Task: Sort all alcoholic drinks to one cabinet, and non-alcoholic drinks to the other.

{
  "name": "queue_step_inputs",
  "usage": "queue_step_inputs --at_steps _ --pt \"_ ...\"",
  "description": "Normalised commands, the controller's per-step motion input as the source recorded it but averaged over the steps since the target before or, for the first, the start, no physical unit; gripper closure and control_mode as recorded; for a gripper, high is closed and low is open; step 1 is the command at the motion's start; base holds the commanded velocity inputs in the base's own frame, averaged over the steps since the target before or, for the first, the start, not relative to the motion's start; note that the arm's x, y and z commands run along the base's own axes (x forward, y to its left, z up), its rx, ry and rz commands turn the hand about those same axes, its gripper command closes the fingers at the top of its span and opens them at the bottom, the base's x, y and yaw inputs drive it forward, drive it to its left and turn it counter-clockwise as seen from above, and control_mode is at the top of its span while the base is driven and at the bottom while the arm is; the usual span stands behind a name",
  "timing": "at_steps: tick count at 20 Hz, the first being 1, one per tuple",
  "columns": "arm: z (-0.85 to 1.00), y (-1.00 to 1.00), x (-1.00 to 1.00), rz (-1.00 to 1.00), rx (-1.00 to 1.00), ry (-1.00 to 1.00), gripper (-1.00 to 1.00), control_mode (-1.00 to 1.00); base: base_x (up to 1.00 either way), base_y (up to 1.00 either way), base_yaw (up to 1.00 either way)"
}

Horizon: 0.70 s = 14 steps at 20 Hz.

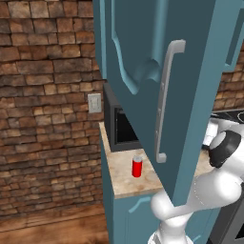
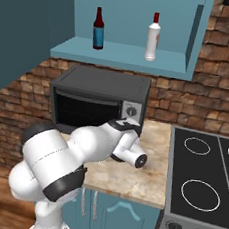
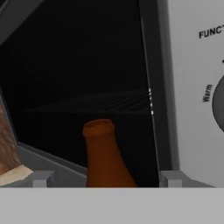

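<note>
My hand (image 3: 105, 179) hangs low in front of the microwave (image 2: 98, 102), its two fingertips (image 3: 40, 178) standing well apart. Between them rises the neck of a brown bottle (image 3: 105, 157), open mouth at the top; neither tip touches it, so I hold nothing. Behind the neck is the microwave's dark glass door, and to the right its pale control panel with a dial.

In the right base view my arm reaches across the tabletop (image 2: 154, 156) toward the microwave's lower right corner, just beside the stove (image 2: 201, 187).

Up in the open cabinet (image 2: 123, 57) above the microwave, two bottles stand upright and well apart on the shelf: a dark bottle with a blue label (image 2: 98, 29) toward the left, and the pale whitish bottle with a red cap (image 2: 153, 38) toward the right.

The red can (image 1: 137, 167) stands upright on the tabletop near its left edge, in front of the microwave, in the left base view just left of an open cabinet door (image 1: 157, 90).
</note>
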Motion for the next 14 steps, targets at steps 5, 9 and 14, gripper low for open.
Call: queue_step_inputs --at_steps 5,9,14 --pt "-0.16 0.00 0.02 -0.02 0.00 0.00 -1.00 -1.00 0.00 0.00 0.00" --pt "-0.19 0.07 0.00 -0.07 0.00 0.00 1.00 -1.00 0.00 0.00 0.00" --pt "-0.13 0.08 0.00 -0.09 0.00 0.00 1.00 -1.00 0.00 0.00 0.00"
